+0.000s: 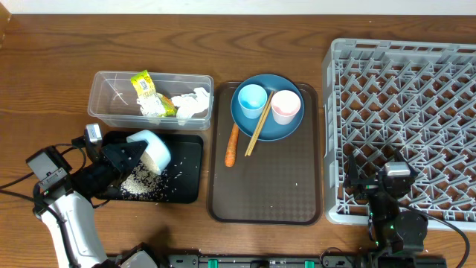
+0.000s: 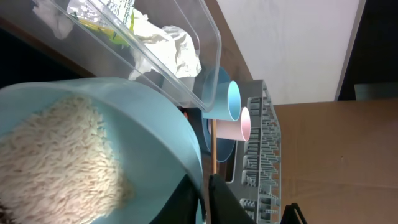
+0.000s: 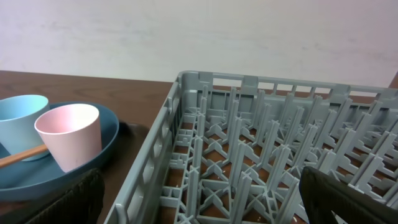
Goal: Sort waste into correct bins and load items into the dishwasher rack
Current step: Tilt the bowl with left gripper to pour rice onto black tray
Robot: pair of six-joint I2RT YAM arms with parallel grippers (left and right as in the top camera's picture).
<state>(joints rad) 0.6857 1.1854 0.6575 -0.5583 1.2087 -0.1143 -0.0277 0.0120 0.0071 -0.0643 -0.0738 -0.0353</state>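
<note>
From overhead, the left gripper (image 1: 131,155) is closed down on the white-and-light-blue bowl (image 1: 152,147). The bowl lies tipped on its side over the black tray (image 1: 190,152), and loose rice grains (image 1: 141,183) are scattered on the tray just below its mouth. Behind it, the clear tub (image 1: 104,112) holds the yellow-green wrapper (image 1: 143,85) and the crumpled tissue (image 1: 195,103). The carrot (image 1: 232,145) lies on the brown tray (image 1: 264,190), beside the dark blue plate (image 1: 287,128) that carries the light blue cup (image 1: 252,99), the pink cup (image 1: 286,106) and the chopsticks (image 1: 259,126). The right gripper (image 1: 396,179) hangs over the lattice of the grey rack (image 1: 401,97), well apart from all of these.

The left wrist view adds what overhead hides: rice packed inside the bowl. A dark finger (image 2: 221,199) sits at the rim and probably pinches it, but the contact is cut off.

In the right wrist view the fingers (image 3: 68,199) stand wide apart, with only rack lattice between them.
</note>
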